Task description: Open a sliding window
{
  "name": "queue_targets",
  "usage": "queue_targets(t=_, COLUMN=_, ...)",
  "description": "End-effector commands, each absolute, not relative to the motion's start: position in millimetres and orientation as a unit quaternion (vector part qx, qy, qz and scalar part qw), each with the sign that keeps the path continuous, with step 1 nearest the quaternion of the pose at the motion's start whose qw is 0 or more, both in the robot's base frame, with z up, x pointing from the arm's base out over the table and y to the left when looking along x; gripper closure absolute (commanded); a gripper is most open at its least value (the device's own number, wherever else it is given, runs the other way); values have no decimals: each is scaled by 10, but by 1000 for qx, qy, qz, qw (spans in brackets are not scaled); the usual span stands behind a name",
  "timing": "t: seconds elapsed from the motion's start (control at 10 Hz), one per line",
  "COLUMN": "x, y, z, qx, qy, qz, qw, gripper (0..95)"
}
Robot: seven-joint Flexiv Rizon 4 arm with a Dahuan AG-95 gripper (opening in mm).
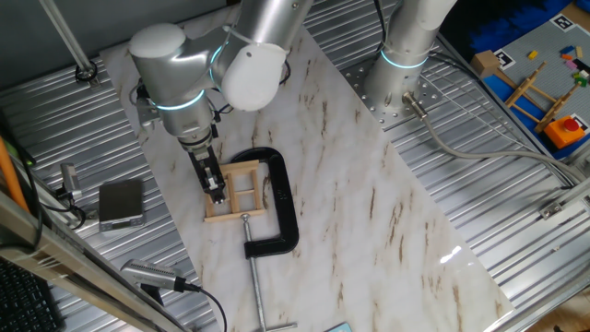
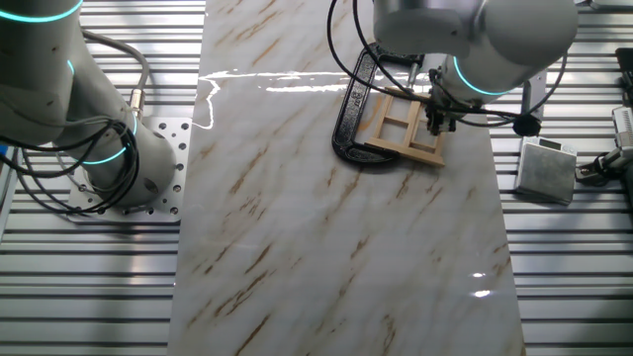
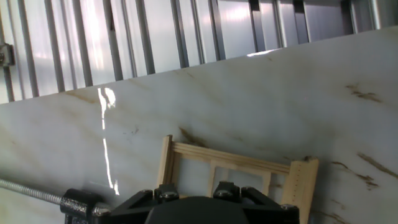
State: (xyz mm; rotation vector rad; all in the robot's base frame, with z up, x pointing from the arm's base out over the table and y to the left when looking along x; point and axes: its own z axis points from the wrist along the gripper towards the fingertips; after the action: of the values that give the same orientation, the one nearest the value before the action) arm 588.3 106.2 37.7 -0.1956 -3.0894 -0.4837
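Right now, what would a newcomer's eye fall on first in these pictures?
First the silver arm bent low over the marble slab, its gripper down at the small wooden sliding window. Next, the black C-clamp hooked around that window's far side, its screw handle pointing along the slab. The fingers are partly open.

The desk (image 1: pixel 369 212) is a marble-patterned slab on ribbed metal; the light-wood sliding window (image 1: pixel 241 191) lies flat directly beneath the jaws; a black C-clamp (image 1: pixel 281 198) grips it just beside them.
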Motion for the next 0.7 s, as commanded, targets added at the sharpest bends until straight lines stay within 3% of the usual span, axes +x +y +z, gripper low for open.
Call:
queue_targets(t=0.1, x=5877, y=1060, z=383, qx=-61, qy=-986, qz=-153, qw=8, gripper=380)
queue_targets(t=0.7, x=5879, y=1052, z=332, qx=-50, qy=-988, qz=-148, qw=10, gripper=380)
